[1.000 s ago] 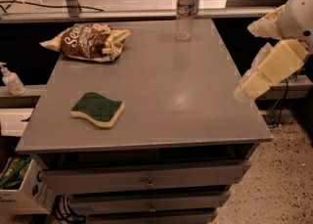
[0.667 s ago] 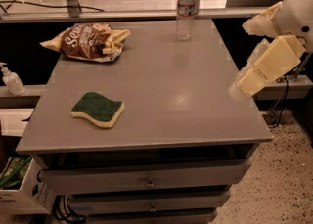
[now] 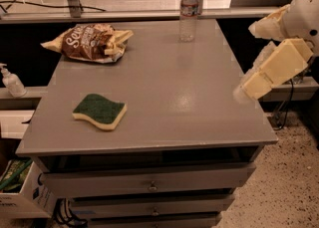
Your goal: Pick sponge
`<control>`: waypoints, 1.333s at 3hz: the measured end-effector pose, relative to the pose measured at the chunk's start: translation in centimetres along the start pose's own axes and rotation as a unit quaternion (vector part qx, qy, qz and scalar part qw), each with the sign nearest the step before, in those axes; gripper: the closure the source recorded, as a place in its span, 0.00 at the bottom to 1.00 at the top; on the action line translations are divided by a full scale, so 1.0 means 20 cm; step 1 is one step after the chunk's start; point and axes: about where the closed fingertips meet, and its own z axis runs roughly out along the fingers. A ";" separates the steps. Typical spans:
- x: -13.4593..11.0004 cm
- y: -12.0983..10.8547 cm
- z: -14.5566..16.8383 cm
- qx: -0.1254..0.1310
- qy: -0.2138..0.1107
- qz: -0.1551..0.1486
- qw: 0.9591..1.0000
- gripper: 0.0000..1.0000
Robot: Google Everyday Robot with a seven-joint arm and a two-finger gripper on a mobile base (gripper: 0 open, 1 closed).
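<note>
In the camera view, the gripper (image 3: 245, 91) is seen over the right rim of the table (image 3: 189, 97). The sponge (image 3: 99, 111) is found well apart from it, far toward the picture's left and slightly nearer the table's front edge. It lies flat, green side up, touching nothing else. Its long axis is set roughly left to right, slightly slanted. The gripper's tip is smeared, so whether it is open or closed cannot be told. Nothing is seen held. The arm is cut off at the right.
</note>
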 end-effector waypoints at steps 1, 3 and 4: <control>0.02 0.07 0.08 0.001 -0.028 0.008 1.000 0.00; 0.06 0.22 0.55 -0.028 -0.079 0.017 0.996 0.00; -0.03 0.28 0.80 -0.054 -0.101 0.023 0.993 0.00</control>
